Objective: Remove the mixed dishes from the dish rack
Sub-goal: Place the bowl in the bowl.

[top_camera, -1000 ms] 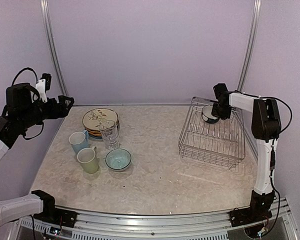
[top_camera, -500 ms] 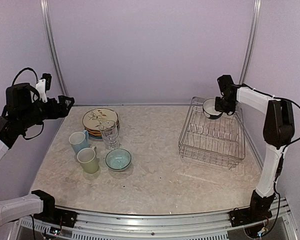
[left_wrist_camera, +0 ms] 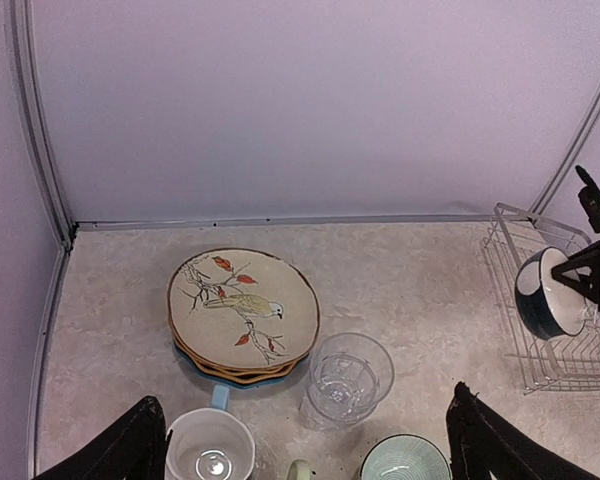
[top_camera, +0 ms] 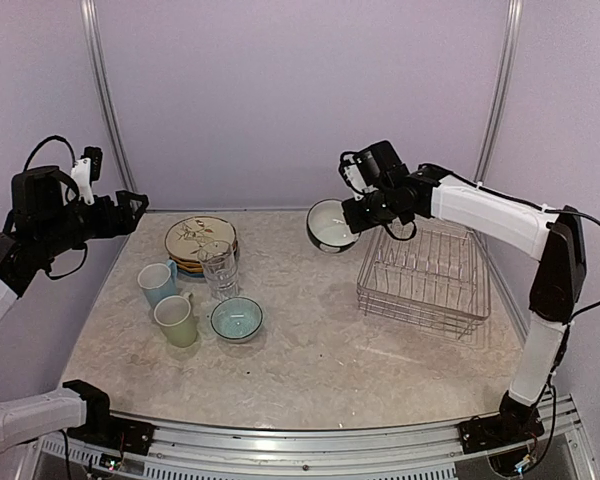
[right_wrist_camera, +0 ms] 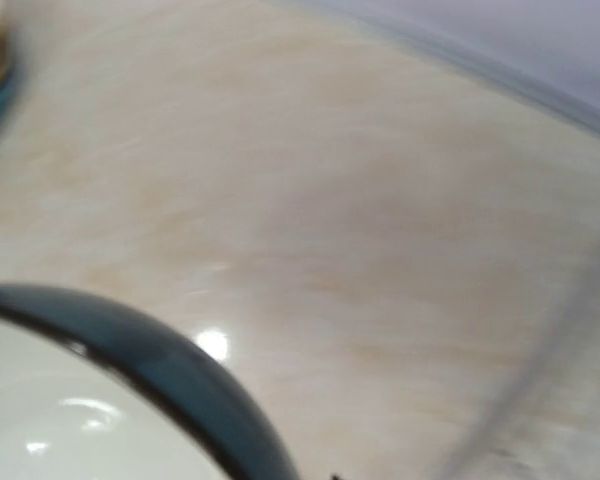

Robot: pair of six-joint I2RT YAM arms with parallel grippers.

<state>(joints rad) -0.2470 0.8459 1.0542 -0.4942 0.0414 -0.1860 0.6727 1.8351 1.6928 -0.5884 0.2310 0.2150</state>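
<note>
We see the right gripper (top_camera: 354,211) clamped on a tilted teal, white-lined ceramic bowl (top_camera: 327,228) upper centre, left of the silver wire rack (top_camera: 425,278); the left gripper (top_camera: 137,204) stands spread apart.

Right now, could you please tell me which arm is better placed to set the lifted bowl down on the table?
The right. The right pincer is shut on the bowl, holding it in the air left of the rack. The left pincer is open, empty, off beyond the plates.

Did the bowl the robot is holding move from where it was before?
Yes. The bowl in the right gripper went left, out of the dish rack, and now hangs beside its left edge.
</note>
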